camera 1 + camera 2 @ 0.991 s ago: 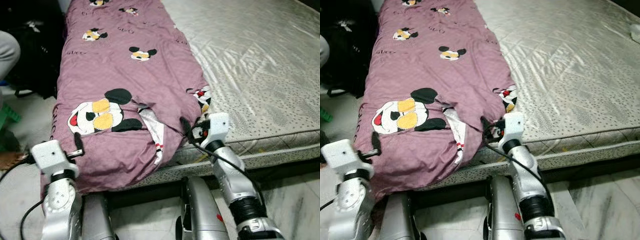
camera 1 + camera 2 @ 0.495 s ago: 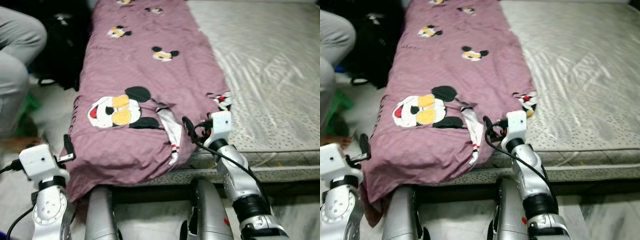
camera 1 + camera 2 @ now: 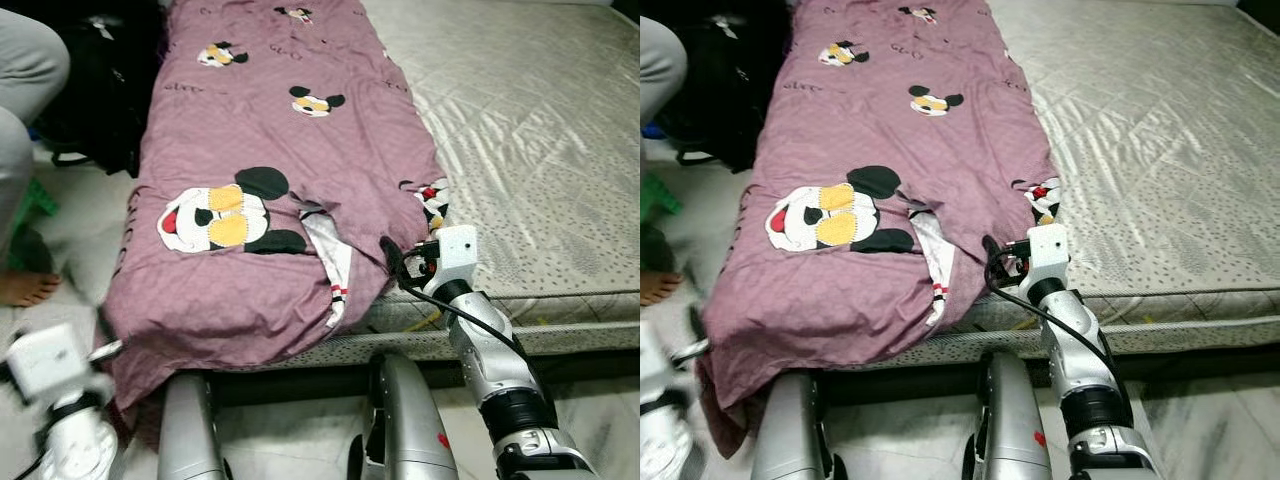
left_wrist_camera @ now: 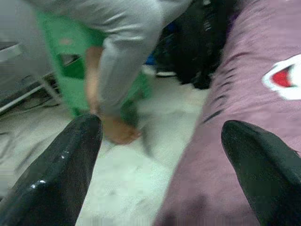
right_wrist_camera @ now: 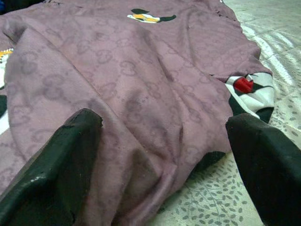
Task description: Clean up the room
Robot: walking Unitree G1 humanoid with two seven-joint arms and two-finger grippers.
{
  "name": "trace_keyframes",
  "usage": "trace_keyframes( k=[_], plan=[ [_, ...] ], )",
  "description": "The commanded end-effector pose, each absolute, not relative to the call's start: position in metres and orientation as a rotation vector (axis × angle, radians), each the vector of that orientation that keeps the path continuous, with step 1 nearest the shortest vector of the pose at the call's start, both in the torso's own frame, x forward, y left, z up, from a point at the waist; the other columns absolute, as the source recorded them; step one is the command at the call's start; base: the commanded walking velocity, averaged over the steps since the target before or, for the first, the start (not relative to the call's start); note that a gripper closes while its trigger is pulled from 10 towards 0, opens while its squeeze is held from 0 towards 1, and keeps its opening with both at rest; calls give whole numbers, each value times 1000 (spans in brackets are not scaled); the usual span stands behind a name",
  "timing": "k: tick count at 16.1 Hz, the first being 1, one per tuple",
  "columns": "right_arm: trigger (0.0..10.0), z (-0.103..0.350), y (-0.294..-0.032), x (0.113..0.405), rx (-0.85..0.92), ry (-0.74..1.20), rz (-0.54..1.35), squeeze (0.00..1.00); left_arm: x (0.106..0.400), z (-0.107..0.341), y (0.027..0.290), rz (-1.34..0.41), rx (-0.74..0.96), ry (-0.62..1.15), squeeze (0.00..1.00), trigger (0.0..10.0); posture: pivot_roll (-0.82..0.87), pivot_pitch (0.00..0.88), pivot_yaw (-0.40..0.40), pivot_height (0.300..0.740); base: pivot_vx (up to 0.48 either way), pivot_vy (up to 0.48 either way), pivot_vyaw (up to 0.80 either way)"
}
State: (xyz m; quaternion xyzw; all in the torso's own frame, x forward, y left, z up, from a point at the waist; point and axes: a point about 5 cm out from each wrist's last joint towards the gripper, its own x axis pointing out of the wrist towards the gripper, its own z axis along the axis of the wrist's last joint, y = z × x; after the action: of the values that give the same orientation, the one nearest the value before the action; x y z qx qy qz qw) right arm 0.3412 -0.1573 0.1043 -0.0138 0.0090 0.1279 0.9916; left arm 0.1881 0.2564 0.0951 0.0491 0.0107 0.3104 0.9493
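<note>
A purple blanket (image 3: 270, 130) with cartoon mouse prints lies lengthwise along the left part of a bare grey mattress (image 3: 540, 150). Its near end droops over the bed's front edge. My right gripper (image 3: 400, 262) sits at the blanket's near right corner, open, and in the right wrist view the two fingers straddle bunched purple cloth (image 5: 155, 94). My left gripper (image 3: 105, 345) is low and blurred beside the blanket's near left corner. It is open, and the left wrist view has the purple cloth (image 4: 244, 108) by one finger and floor between the fingers.
A person sits left of the bed, with a grey trouser leg (image 3: 25, 90) and a bare foot (image 3: 25, 288) on the pale floor. A green stool (image 4: 75, 70) and a black bag (image 3: 100, 90) are beside them. The mattress's right part is bare.
The camera has swung. My left arm has dropped lower and further out from the blanket's left corner, now blurred. The right gripper stays at the right corner.
</note>
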Motion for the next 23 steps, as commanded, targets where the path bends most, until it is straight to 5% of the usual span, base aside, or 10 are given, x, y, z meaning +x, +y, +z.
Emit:
trace_keyframes(
  k=[1,5,12,23],
  plan=[
    [10000,103,-162,341,-42,29,255,0,181,97,263,669,115,27,0,10000,33,145,-79,498,0,0,0],
    [10000,104,-161,345,-41,31,243,0,203,108,256,567,137,-27,0,10000,29,137,-78,498,0,0,0],
    [10000,118,-166,348,26,-39,147,0,292,124,196,71,-82,-49,0,10000,-41,110,-34,498,0,0,0],
    [10000,111,-137,312,89,-40,267,0,264,113,157,-111,-157,16,0,10000,-29,198,-31,498,0,0,433]
  ],
)
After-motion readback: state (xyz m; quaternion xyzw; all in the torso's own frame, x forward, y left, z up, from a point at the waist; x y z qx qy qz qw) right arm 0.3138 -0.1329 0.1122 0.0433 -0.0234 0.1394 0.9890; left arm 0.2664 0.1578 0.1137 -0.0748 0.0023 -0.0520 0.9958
